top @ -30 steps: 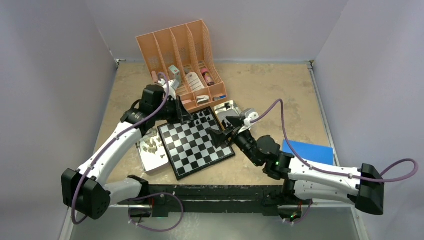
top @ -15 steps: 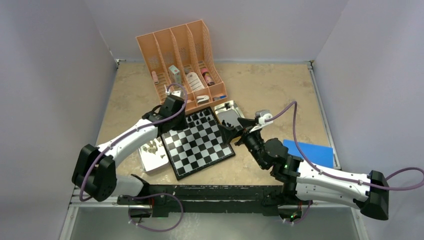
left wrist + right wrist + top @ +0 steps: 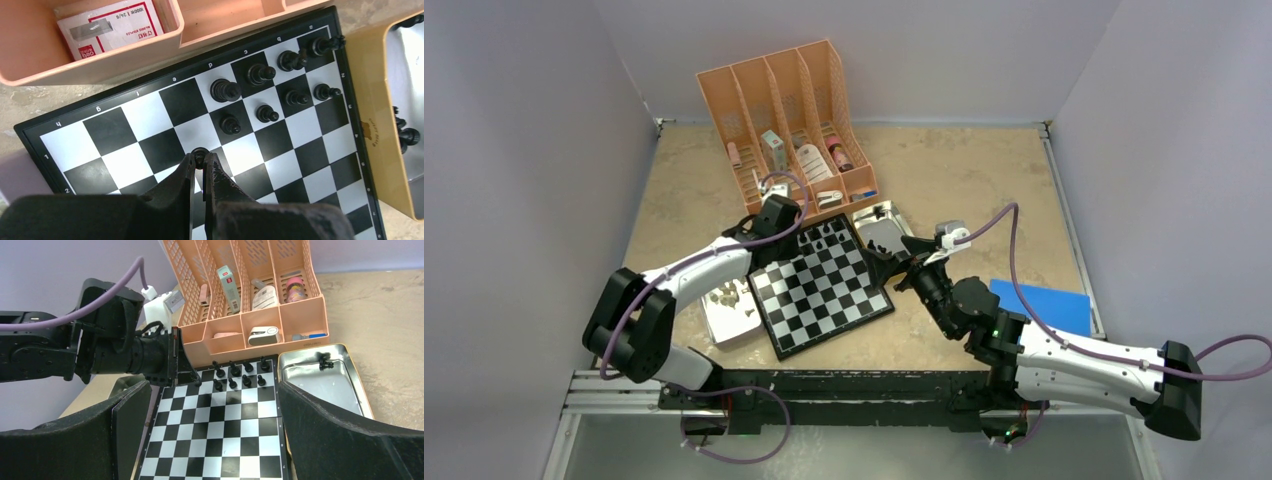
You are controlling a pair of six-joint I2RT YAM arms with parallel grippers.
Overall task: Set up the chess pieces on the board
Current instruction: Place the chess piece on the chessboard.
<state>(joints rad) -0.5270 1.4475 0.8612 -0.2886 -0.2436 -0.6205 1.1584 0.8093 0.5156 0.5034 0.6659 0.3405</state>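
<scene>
The checkered board (image 3: pixel 824 290) lies at the table's middle. Several black pieces (image 3: pixel 829 234) stand at its far corner, also in the left wrist view (image 3: pixel 260 95) and the right wrist view (image 3: pixel 240 375). My left gripper (image 3: pixel 796 242) is shut on a black pawn (image 3: pixel 201 156), low over a square in the board's second row, left of the standing pieces. My right gripper (image 3: pixel 887 262) is open wide and empty at the board's right edge, facing across the board (image 3: pixel 225 440). Beige pieces (image 3: pixel 724 295) lie in the left tray.
A metal tray (image 3: pixel 886 215) at the board's far right holds a few black pieces (image 3: pixel 325 361). Another tray (image 3: pixel 729 320) lies left of the board. A pink desk organiser (image 3: pixel 789 120) with bottles and boxes stands right behind the board. A blue sheet (image 3: pixel 1044 305) lies at right.
My left arm has folded down and brought its gripper with the pawn low onto the board's far left part. My right gripper has moved only slightly to the right, staying at the board's right edge.
</scene>
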